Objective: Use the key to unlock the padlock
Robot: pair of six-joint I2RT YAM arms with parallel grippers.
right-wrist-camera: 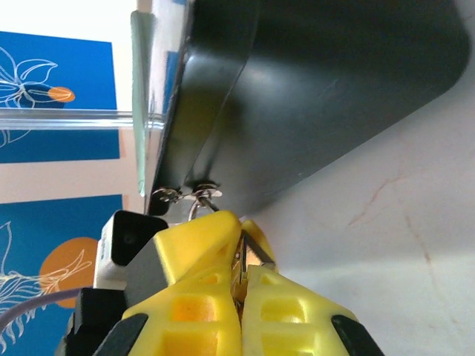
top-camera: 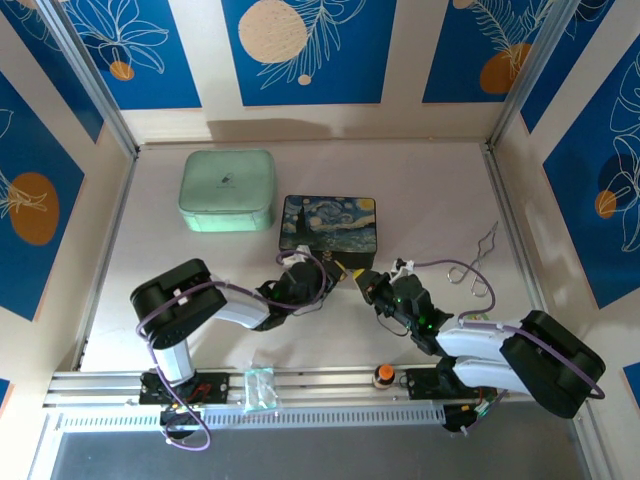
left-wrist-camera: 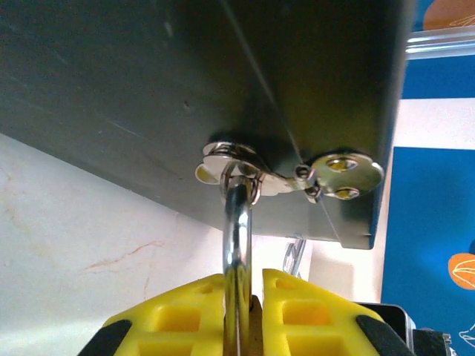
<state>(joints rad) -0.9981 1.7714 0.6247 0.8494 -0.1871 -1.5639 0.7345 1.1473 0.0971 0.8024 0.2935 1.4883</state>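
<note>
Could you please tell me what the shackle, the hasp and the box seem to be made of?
Shackle: polished metal, likely steel; silver with mirror-bright highlights along the bar.
Hasp: shiny plated metal, reflective, with two brassy rivet heads.
Box: smooth dark wall with a dull sheen and faint scuffs; painted tin or wood, I cannot tell which.

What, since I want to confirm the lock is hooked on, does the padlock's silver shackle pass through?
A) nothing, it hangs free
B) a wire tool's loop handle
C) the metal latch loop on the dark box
C: in the left wrist view the padlock's shackle rises from between the left end effector's yellow fingers and threads the latch loop on the dark box.
</note>
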